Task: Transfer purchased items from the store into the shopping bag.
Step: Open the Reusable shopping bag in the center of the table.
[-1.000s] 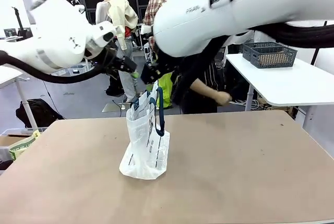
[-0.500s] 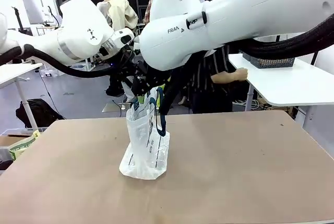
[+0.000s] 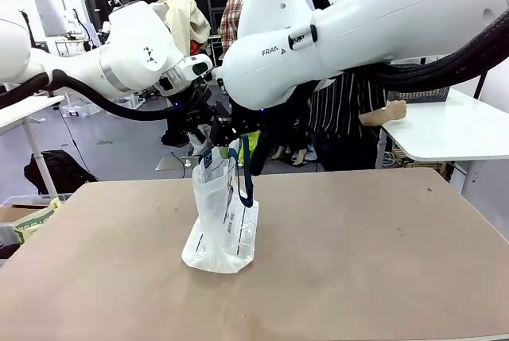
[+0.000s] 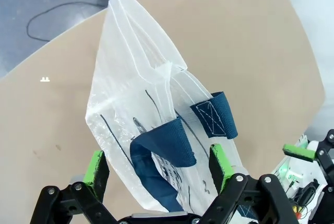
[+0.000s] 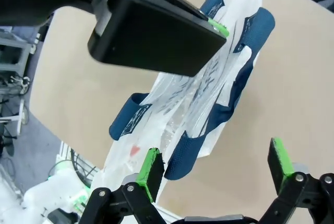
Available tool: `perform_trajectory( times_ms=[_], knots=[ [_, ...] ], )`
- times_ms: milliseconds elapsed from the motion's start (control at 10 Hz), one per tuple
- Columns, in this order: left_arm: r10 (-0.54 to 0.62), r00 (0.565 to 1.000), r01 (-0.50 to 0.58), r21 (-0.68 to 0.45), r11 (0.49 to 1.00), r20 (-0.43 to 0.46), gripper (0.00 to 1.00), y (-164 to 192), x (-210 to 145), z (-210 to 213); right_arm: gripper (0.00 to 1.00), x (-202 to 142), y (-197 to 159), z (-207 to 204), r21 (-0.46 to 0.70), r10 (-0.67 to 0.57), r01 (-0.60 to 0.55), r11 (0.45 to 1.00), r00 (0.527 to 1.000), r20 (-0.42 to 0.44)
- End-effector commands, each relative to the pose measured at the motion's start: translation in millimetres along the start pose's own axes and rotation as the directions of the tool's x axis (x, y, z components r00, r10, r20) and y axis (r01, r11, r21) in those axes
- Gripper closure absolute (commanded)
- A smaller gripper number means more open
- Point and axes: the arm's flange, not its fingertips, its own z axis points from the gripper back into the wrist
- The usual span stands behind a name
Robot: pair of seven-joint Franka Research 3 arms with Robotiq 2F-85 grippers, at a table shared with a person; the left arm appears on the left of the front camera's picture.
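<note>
Front view: on the brown table [image 3: 382, 261] the translucent white plastic shopping bag [image 3: 223, 230] stands unmoved, left of centre; both arms have closed in above it; left gripper [image 4: 158, 165] and right gripper [image 5: 215, 169] gape empty over its navy handles [image 4: 167, 140], probably to spread the mouth.

In the front view's middle, the print [image 3: 229, 198] on the bag [image 3: 223, 234] is too small to read, and its cloudy plastic keeps the contents from being told. Dark robot grippers hang just above its mouth. At right, the basket [image 3: 421, 96] sits mostly behind a black cable [image 3: 457, 56], and the white arm [image 3: 382, 15] hides much of the person [image 3: 350, 118].
</note>
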Motion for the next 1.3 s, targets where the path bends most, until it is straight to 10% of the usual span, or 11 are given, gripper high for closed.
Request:
perform_trajectory(
  times_ms=[0, 500, 1000, 1200],
  knots=[
    [-0.018, 1.0, 0.017, -0.031, 0.999, -0.011, 0.0, 0.5, 6.5, 1.2, 0.0, 7.0, 4.2, -9.4, -0.017, -0.024, 0.024, 1.0, 1.0, 0.009],
    [-0.025, 0.995, 0.03, 0.047, 0.998, -0.095, 0.0, -1.0, -1.3, -12.5, 0.0, 14.8, 5.9, -26.5, -0.046, -0.036, 0.035, 0.998, 0.999, -0.017],
    [-0.039, 0.996, 0.043, 0.048, 0.998, -0.083, 0.89, -3.8, -3.4, -10.5, 0.88, 16.9, 9.5, -25.7, -0.056, -0.009, 0.007, 0.998, 0.999, -0.038],
    [-0.032, 0.997, 0.037, 0.06, 0.998, -0.074, 1.0, -1.6, -6.4, -5.5, 1.0, 18.0, 10.2, -24.8, -0.075, -0.025, 0.023, 0.997, 0.999, -0.034]
  ],
)
